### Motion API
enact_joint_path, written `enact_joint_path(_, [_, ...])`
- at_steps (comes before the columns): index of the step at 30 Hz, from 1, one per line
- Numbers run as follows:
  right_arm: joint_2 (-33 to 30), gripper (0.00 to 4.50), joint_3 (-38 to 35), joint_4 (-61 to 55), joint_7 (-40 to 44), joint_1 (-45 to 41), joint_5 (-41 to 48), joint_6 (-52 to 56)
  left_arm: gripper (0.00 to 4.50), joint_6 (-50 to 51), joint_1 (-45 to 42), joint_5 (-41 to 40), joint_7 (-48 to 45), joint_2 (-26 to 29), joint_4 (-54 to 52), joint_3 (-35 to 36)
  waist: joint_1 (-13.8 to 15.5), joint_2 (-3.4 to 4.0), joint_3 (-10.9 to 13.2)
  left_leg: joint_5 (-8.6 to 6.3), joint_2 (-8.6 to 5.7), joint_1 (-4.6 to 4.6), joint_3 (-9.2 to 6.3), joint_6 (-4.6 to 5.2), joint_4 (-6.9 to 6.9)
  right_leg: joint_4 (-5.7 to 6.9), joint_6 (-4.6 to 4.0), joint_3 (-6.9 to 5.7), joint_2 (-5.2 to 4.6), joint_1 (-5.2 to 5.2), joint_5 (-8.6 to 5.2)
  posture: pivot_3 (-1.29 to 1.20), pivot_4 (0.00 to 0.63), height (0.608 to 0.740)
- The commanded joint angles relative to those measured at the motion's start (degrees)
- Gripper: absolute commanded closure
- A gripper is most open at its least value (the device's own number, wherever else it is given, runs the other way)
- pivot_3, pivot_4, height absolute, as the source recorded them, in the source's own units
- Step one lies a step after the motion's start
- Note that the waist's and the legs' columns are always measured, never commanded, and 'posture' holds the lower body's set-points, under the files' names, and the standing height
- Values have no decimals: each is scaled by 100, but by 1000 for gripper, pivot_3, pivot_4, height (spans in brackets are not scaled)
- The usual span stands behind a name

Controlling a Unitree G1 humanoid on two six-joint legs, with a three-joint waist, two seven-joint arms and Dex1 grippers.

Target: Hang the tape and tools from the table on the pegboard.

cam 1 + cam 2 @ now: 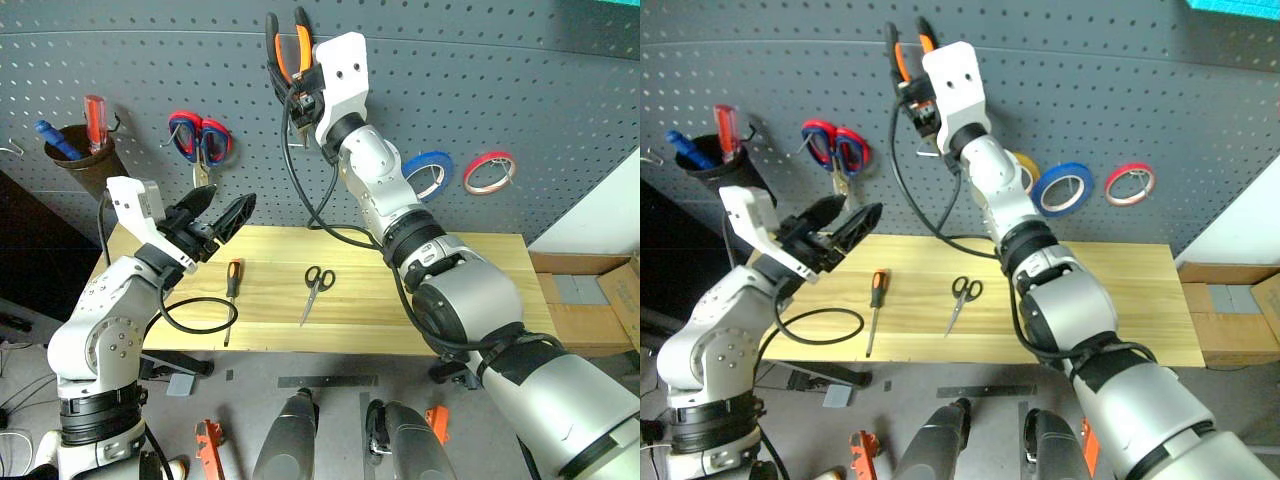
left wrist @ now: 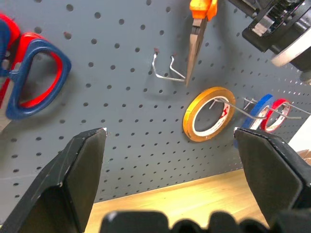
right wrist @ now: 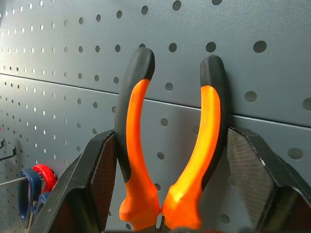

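The left end effector [image 1: 213, 222] is wide open and holds nothing, up over the left end of the desk [image 1: 480, 290]. The screwdriver [image 1: 231, 283] and the small black scissors [image 1: 317, 288] lie on the desk. The right end effector [image 1: 300, 78] grips the orange pliers [image 1: 288, 47] by the handles, high against the pegboard [image 1: 520, 80], nose down by a bare hook [image 2: 167, 70]. The blue tape [image 1: 430, 170] already hangs there. I think the pliers go on next, so they must settle onto that hook.
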Motion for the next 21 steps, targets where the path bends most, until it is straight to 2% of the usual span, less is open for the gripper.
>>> enact_joint_path(1, [-231,1628,-273,-179,-282,-395,73,-205,0,-75,-24,-100,3,82,-258,155,3,12,12,7,38,-13,18,-6,6,-3,-3,-29,0,0,1,309,295,740])
enact_joint_path(12, [-74,1628,-182,-335,-924,-331,-198,-615,0,-68,164,-149,66,55,-444,222,33,18,89,53,106,-67,73,-16,5,-4,-20,-120,-2,-5,0,330,294,740])
enact_joint_path(14, [-47,1628,-170,-347,-1029,-336,-243,-694,0,-43,193,-174,79,74,-479,253,39,18,92,62,145,-86,122,-14,6,-4,-20,-135,-3,-19,1,331,293,740])
enact_joint_path(21, [55,1628,-28,-238,-1278,-196,-505,-907,0,13,242,-216,165,71,-602,250,56,17,92,70,157,-110,154,-12,1,-6,10,-140,-8,-42,21,341,289,740])
